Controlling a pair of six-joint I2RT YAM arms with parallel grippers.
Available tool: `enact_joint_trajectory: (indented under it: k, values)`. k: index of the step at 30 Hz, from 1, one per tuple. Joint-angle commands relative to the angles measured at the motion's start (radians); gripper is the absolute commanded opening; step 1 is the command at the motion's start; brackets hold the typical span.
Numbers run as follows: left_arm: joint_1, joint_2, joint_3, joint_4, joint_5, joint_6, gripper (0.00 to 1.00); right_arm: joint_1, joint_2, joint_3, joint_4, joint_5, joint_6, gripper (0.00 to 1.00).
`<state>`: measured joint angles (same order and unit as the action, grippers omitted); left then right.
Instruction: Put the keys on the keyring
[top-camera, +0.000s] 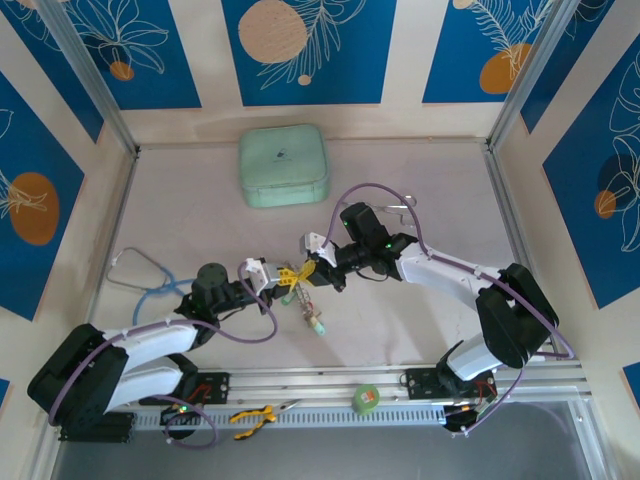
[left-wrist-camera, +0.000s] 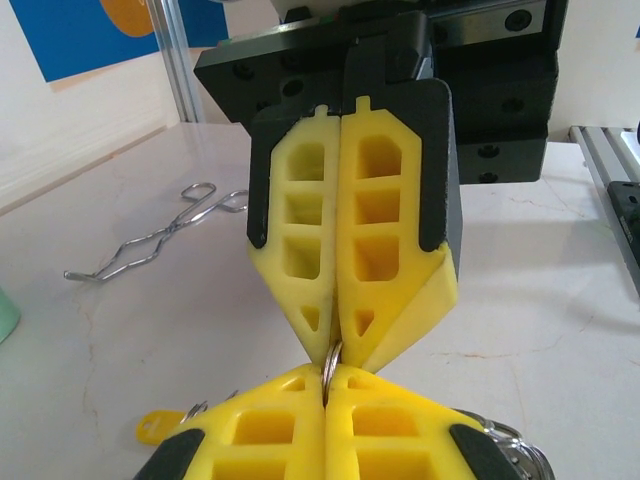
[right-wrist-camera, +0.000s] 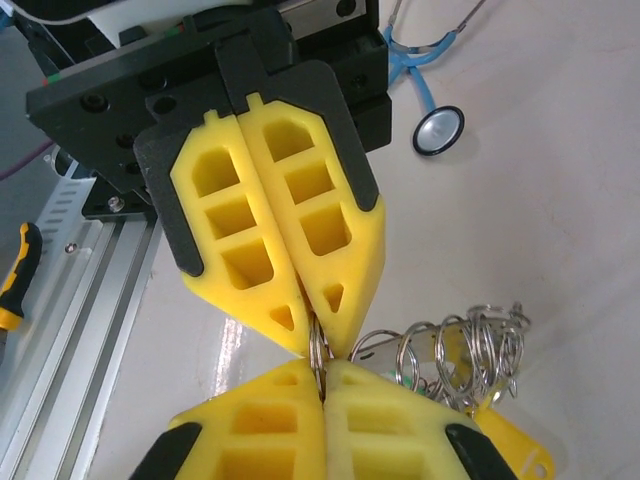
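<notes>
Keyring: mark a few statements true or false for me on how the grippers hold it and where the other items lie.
1. The left gripper and the right gripper are both shut on the keyring, fingertip to fingertip. True.
2. The stethoscope lies on the right arm's side of the table. False: it lies on the left arm's side.
3. The forceps lie on the table, apart from both grippers. True.
4. The mint case is clamped in the left gripper. False: it sits near the table's far edge, untouched.
</notes>
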<state>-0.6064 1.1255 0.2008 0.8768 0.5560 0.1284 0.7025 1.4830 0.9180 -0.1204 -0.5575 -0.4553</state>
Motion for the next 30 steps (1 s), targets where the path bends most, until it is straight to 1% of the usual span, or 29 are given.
enact_joint_trajectory:
  k: [1,2,3,6,9,14,19,22,26,28,30]
  values:
    - [-0.005,-0.010,-0.006,0.060,0.018,-0.012,0.00,0.001,-0.001,0.003,-0.005,-0.037,-0.011,0.00]
    - [-0.005,-0.014,-0.005,0.050,0.011,-0.010,0.02,0.002,-0.004,0.009,-0.023,-0.032,-0.021,0.00]
    - [-0.006,-0.021,-0.003,0.034,0.002,-0.008,0.08,0.001,-0.007,0.017,-0.042,-0.023,-0.034,0.00]
    - [-0.006,-0.050,0.014,-0.062,-0.007,0.026,0.21,0.013,-0.015,0.052,-0.130,0.032,-0.097,0.00]
    - [-0.006,-0.081,0.045,-0.190,-0.016,0.074,0.23,0.031,-0.011,0.109,-0.244,0.094,-0.171,0.00]
    - [-0.010,-0.089,0.072,-0.267,-0.016,0.110,0.23,0.082,0.017,0.202,-0.399,0.204,-0.274,0.00]
    - [-0.017,-0.088,0.095,-0.292,-0.014,0.128,0.21,0.138,0.059,0.272,-0.479,0.322,-0.335,0.00]
    - [-0.019,-0.092,0.106,-0.314,-0.010,0.141,0.13,0.167,0.084,0.308,-0.512,0.373,-0.357,0.00]
    - [-0.020,-0.091,0.107,-0.313,0.006,0.142,0.01,0.185,0.090,0.335,-0.520,0.377,-0.358,0.00]
    - [-0.020,-0.092,0.101,-0.298,0.008,0.141,0.00,0.169,0.070,0.317,-0.482,0.342,-0.322,0.01]
    - [-0.020,-0.096,0.084,-0.268,0.007,0.134,0.00,0.131,0.028,0.267,-0.415,0.271,-0.267,0.16]
